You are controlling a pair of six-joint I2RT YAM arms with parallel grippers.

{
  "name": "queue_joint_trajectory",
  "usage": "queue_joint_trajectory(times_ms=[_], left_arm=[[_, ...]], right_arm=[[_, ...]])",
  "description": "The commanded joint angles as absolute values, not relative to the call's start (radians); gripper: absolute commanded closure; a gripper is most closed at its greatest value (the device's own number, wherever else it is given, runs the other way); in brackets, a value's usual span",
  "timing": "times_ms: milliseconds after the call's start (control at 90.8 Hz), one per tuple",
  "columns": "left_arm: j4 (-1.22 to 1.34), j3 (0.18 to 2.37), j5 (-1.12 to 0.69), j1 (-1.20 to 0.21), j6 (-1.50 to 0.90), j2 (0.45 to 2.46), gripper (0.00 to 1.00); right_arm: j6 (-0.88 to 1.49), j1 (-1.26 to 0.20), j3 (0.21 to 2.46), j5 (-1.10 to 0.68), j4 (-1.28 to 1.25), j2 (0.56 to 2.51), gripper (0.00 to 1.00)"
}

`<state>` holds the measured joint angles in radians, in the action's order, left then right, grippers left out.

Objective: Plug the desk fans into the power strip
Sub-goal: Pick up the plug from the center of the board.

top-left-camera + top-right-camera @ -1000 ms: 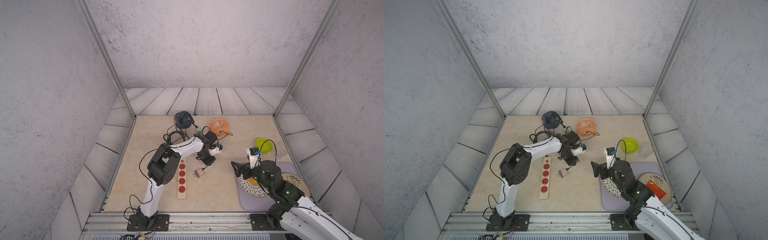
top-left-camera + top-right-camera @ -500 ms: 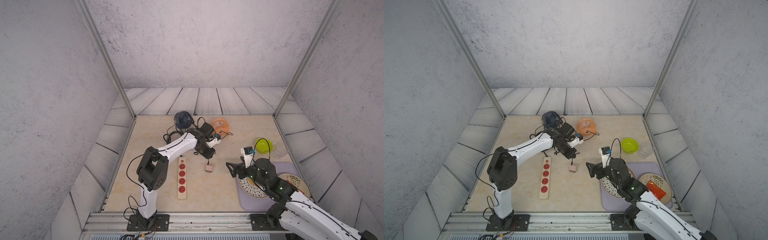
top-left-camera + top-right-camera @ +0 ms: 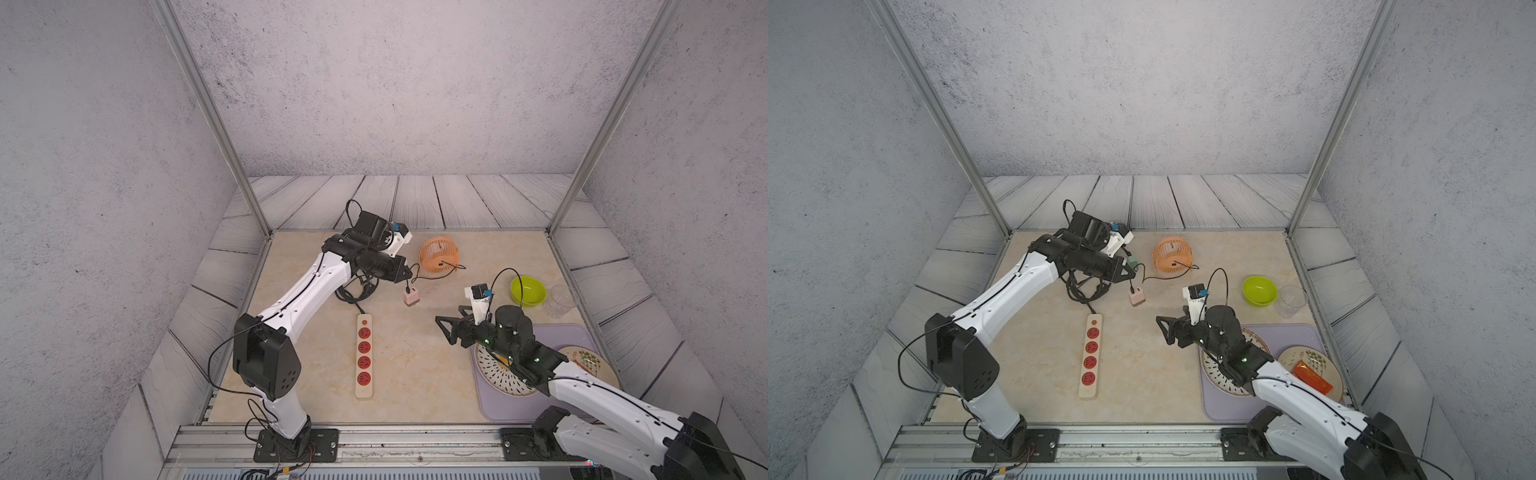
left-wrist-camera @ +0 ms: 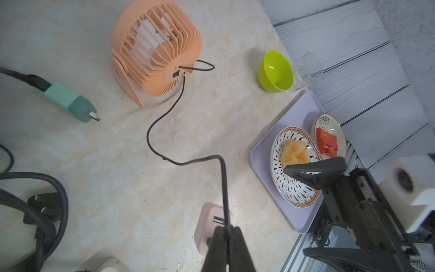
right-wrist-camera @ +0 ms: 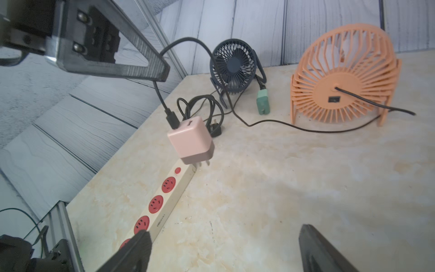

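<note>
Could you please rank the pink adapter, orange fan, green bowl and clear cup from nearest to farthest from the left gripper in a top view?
From the left gripper:
1. pink adapter, hanging just below it on the black cable.
2. orange fan, beside it, towards the back.
3. green bowl, farther off on the right side.
4. clear cup, just beyond the bowl.
</note>
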<state>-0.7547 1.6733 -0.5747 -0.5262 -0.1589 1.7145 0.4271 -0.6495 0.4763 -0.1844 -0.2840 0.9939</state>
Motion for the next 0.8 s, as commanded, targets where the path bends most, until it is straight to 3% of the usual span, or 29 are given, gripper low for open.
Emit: queue_joint_trajectory(times_ms=[0,198,484,683,793], left_arm=[[-0.741,1.705,-0.643,-0.531,-0.169,1.673,1.0],[-0.76,1.718,-0.676,-0.531,-0.035,1.604,1.0],[-0.766,1.727,-0.638,-0.532,0.008,1.555,1.0],[-0.792,1.738,-0.728,-0.531,0.065,1.56,1.0],[-0.81,1.733,-0.766,-0.532,0.12,1.55,1.0]], right_arm=[[0.367,-0.655,0.44,-0.276,-0.564,1.039,0.08],[0.186,-0.656,0.393,-0.411,-0.83,1.149,0.07],[0.045,-0.685,0.398,-0.312,-0.895,1.167,0.08],[0.03,-0.689,0.415,-0.371,-0.983,1.212,0.08],[0.058,-0.669,0.46,-0.498,-0.92,1.243,0.12]])
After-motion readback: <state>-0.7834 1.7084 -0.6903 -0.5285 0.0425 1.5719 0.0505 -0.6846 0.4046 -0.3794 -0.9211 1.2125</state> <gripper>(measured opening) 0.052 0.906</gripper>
